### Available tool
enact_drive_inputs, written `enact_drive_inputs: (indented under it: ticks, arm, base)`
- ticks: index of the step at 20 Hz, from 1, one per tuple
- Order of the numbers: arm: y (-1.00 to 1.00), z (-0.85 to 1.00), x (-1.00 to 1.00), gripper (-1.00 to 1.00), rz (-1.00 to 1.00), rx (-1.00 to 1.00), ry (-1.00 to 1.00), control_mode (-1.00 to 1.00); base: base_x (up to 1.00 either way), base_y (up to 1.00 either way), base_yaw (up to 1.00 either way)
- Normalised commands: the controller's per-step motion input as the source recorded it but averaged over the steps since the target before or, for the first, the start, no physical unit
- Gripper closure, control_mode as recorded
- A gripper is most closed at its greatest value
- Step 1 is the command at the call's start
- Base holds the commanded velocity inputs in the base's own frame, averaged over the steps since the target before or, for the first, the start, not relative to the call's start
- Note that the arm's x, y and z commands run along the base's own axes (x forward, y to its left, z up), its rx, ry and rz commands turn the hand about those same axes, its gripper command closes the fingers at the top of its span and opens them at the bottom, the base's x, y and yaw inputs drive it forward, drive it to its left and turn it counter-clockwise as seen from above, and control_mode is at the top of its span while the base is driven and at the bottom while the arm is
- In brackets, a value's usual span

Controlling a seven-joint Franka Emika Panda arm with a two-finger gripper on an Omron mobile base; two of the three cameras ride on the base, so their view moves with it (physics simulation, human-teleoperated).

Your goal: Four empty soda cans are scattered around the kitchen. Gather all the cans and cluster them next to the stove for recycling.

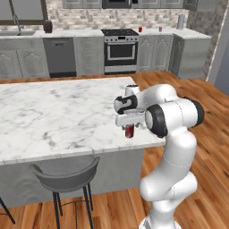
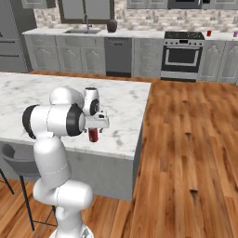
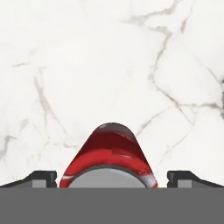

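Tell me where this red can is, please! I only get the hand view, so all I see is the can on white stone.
Observer: The can stands on a big marble island, near the corner closest to the robot.
Operator: Where's the stove?
Observer: The stove is against the far wall, across the wood floor beyond the island.
Operator: Are any cans there already?
Observer: Yes, two small cans, one red and one purple, stand on the counter just right of the stove.
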Motion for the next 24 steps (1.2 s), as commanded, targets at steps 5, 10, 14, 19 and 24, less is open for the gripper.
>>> enact_drive_inputs:
  ticks: [5,10,14,19,24]
  arm:
    - [0.0,-0.15,-0.01,1.0,0.0,0.01,0.03,-1.0]
    - [0.0,-0.06,0.0,1.0,0.0,0.0,0.02,-1.0]
    - [0.0,0.01,-0.01,1.0,0.0,0.0,-0.01,-1.0]
    - [-0.03,0.28,-0.09,1.0,0.0,0.0,-0.07,-1.0]
    - [-0.16,0.43,-0.2,1.0,0.0,0.0,-0.13,-1.0]
  base:
    - [0.0,0.0,0.0]
    - [0.0,0.0,0.0]
    - [0.0,0.0,0.0]
    - [0.0,0.0,0.0]
    - [0.0,0.0,0.0]
